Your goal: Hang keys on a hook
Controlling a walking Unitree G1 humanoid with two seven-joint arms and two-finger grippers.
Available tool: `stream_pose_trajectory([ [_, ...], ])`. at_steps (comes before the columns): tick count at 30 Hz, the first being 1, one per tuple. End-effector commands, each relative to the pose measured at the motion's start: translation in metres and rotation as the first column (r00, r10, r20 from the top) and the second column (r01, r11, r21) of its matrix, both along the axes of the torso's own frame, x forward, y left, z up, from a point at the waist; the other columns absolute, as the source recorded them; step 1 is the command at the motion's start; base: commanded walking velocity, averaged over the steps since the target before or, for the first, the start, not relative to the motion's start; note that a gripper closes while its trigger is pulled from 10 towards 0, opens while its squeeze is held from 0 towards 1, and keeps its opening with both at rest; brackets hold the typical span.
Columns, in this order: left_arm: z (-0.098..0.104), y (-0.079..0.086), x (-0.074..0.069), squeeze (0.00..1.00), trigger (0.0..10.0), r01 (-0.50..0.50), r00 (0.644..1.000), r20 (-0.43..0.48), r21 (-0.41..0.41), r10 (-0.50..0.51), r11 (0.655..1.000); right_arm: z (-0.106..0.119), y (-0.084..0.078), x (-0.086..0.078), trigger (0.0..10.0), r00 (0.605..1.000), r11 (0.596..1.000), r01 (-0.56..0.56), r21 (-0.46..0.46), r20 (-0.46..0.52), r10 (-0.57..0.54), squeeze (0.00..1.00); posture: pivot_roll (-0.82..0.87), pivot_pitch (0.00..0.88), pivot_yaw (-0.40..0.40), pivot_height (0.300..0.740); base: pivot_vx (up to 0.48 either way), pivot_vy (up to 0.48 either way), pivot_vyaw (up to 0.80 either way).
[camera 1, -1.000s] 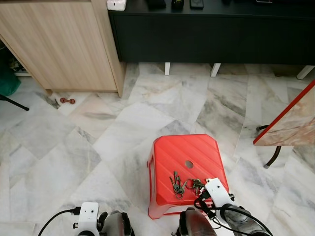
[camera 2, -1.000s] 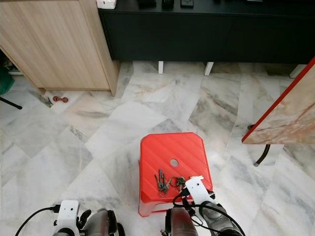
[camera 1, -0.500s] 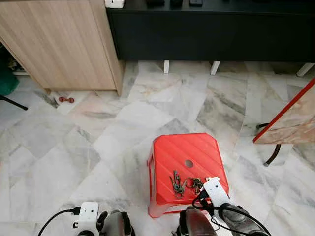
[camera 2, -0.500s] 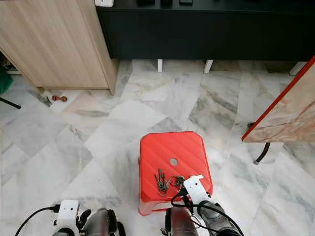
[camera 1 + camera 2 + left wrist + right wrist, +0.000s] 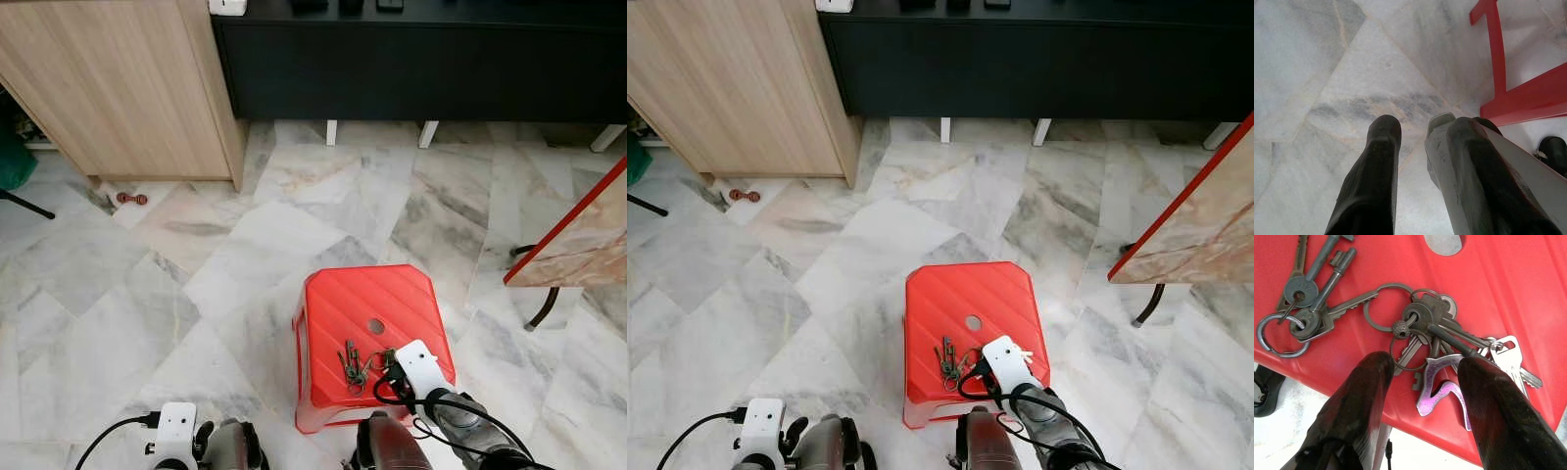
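Two key bunches [image 5: 1415, 333] on my red stool [image 5: 377, 313]; right hand [image 5: 1422, 377] open above them, no readable writing.

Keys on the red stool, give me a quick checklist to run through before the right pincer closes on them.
1. Keys lying flat on the red stool, near its front edge: ok.
2. Right pincer open, with the fingers on either side of the right-hand cluster of keys: ok.
3. Whole bunch between the fingers: not ok; the old-style keys on the far ring lie outside.
4. Fingertips low enough to touch the seat: cannot tell.
5. Left pincer out of the way, low over the floor beside the stool: ok.
6. Hook located: cannot tell.
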State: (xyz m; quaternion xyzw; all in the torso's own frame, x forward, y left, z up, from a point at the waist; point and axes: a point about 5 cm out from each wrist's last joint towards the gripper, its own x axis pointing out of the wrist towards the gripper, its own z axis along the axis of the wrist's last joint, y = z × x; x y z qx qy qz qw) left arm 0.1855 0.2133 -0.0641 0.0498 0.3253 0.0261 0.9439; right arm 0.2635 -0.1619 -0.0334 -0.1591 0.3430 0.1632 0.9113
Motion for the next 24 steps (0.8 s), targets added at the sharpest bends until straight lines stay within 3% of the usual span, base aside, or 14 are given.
stream_pose_trajectory([
  [1,-0.039,-0.013,-0.074,0.0,10.0,0.008,0.949,-0.313,-0.039,-0.02,0.999,-0.007,0.0,-0.008,10.0,0.999,1.0,-0.003,-0.001,-0.032,0.003,0.0,0.03,0.274,-0.072,0.652,0.0,0.0,0.0],
  [7,-0.039,-0.012,-0.076,0.0,10.0,0.007,0.949,-0.314,-0.036,-0.018,0.999,0.002,-0.002,0.001,10.0,0.999,1.0,0.019,0.0,0.043,-0.019,0.0,0.03,0.271,-0.071,0.652,0.0,0.0,0.0],
  [12,-0.039,-0.013,-0.076,0.0,10.0,0.006,0.949,-0.313,-0.035,-0.017,0.999,0.012,-0.006,0.012,10.0,0.99,0.994,0.097,0.054,0.099,-0.102,0.0,0.03,0.263,-0.073,0.652,0.0,0.0,0.0],
  [18,-0.039,-0.014,-0.074,0.0,10.0,0.005,0.951,-0.309,-0.037,-0.016,0.999,0.007,-0.009,0.009,10.0,0.994,0.995,0.101,0.002,0.042,-0.101,0.0,0.03,0.263,-0.075,0.652,0.0,0.0,0.0],
  [24,-0.039,-0.014,-0.074,0.0,10.0,0.002,0.952,-0.305,-0.042,-0.015,0.999,-0.002,-0.01,0.0,10.0,0.999,0.993,0.037,-0.11,-0.02,-0.039,0.0,0.04,0.267,-0.075,0.652,0.0,0.0,0.0],
])
